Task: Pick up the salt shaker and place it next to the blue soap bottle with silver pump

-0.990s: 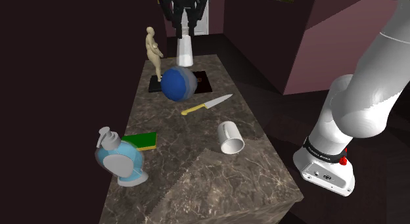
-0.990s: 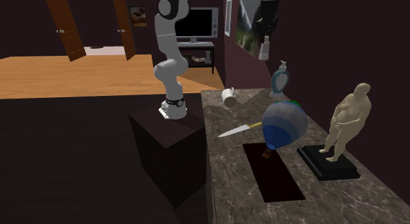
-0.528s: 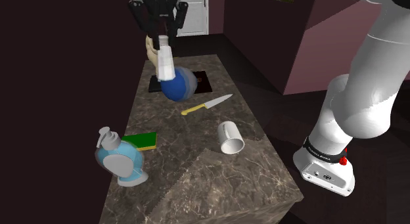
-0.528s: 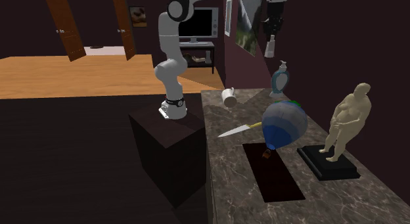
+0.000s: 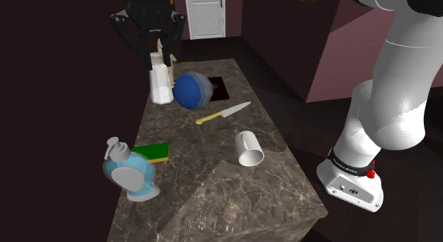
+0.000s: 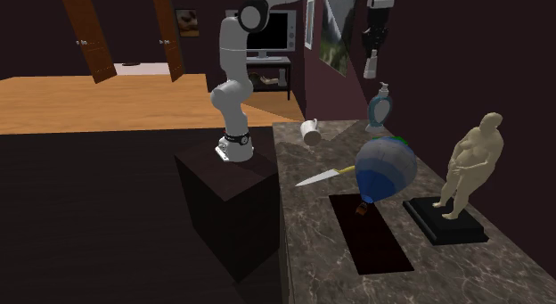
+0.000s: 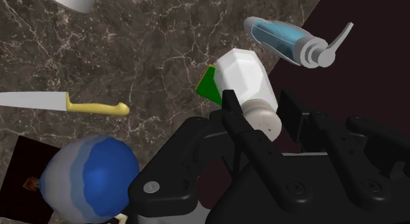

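I see a dark marbled worktop (image 5: 213,198). A blue globe (image 5: 192,90) sits at one end of a black mat (image 6: 365,235). A yellow-handled knife (image 5: 223,113) lies flat just beside the globe. A white mug (image 5: 249,148) lies on its side, apart from the knife. A flat green block (image 5: 154,152) lies near the worktop's edge. A beige figurine (image 6: 470,164) stands upright on a black base beside the mat. There's a TV (image 6: 272,30) in the background.

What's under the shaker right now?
From the wrist view: counter and a corner of the green sponge; the shaker covers the rest. Bottle lies just beyond.
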Controlling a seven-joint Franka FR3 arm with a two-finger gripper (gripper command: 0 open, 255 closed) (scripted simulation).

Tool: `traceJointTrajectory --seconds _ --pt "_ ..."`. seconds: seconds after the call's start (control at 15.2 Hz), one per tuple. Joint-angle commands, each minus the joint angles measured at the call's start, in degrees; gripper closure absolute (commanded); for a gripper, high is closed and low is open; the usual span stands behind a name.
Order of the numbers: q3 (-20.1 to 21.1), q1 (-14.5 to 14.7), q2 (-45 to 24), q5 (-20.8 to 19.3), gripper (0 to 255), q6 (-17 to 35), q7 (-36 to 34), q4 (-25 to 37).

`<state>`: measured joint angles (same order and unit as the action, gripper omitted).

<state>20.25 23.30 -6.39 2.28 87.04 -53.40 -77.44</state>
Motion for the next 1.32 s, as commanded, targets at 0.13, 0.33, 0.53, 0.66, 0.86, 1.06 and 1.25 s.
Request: traceJointTrajectory --seconds 0.13,0.33,0.53,0.66,0.86,1.06,1.25 --pt "-0.15 -0.30 1.34 0.50 255 3.64 0.51 -4.89" --pt "-0.24 -0.46 2.17 0.80 255 6.22 0.86 -8.27" --pt "-0.31 -0.58 2.83 1.05 255 8.72 1.18 -11.40" --pt "-0.34 -0.63 3.18 1.19 255 10.36 1.36 -13.37" --pt "-0.38 -0.69 3.57 1.36 255 12.76 1.62 -16.17" --pt "-0.40 -0.73 3.83 1.48 255 15.13 1.84 -18.79" --pt "-0.41 -0.74 3.96 1.56 255 17.46 2.03 -21.24"
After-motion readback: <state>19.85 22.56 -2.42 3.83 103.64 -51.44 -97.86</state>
